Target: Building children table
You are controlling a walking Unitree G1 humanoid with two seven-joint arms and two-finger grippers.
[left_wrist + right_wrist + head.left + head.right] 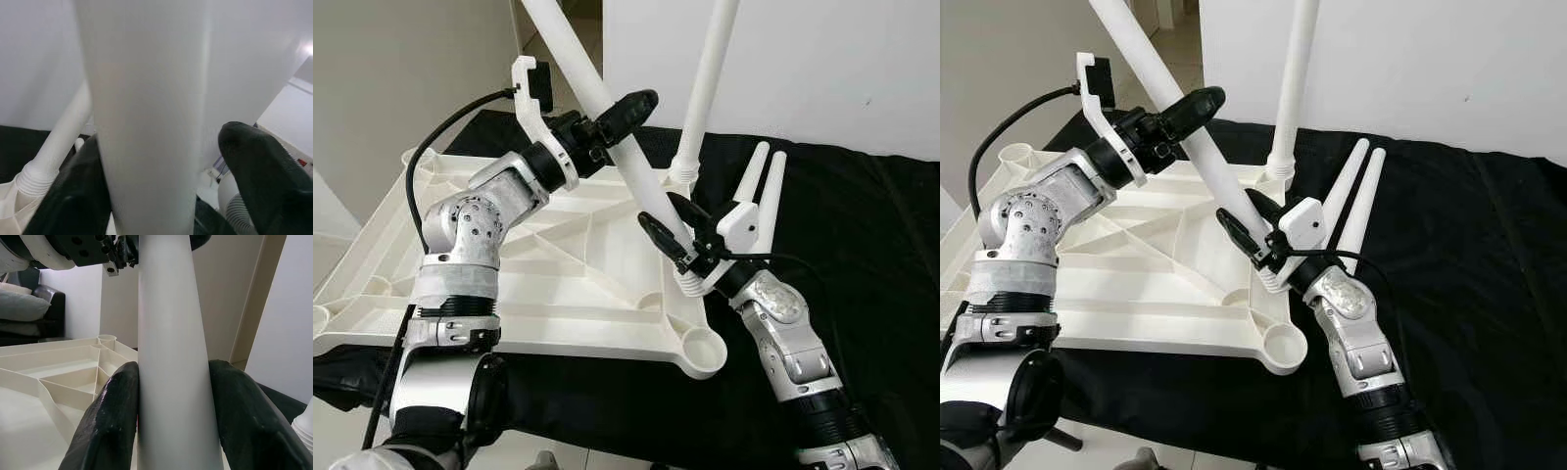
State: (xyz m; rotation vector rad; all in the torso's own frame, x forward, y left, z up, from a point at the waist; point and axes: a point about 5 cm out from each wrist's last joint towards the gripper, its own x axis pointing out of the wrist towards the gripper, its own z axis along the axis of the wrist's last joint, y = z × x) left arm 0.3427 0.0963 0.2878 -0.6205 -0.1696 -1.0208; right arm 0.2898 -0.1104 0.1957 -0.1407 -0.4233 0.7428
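Our right hand (677, 238) pinches the long white plastic leg (607, 103) near its threaded foot; our left hand (619, 116) is open around it higher up. Next we seat it, probably into the upturned white tabletop's (509, 264) near-right corner socket (703, 346).

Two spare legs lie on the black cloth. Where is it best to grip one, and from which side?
Grip a spare leg near its thicker lower half, coming from above on the robot's right side. It tapers to the far tip, and its left side lies close to the tabletop.
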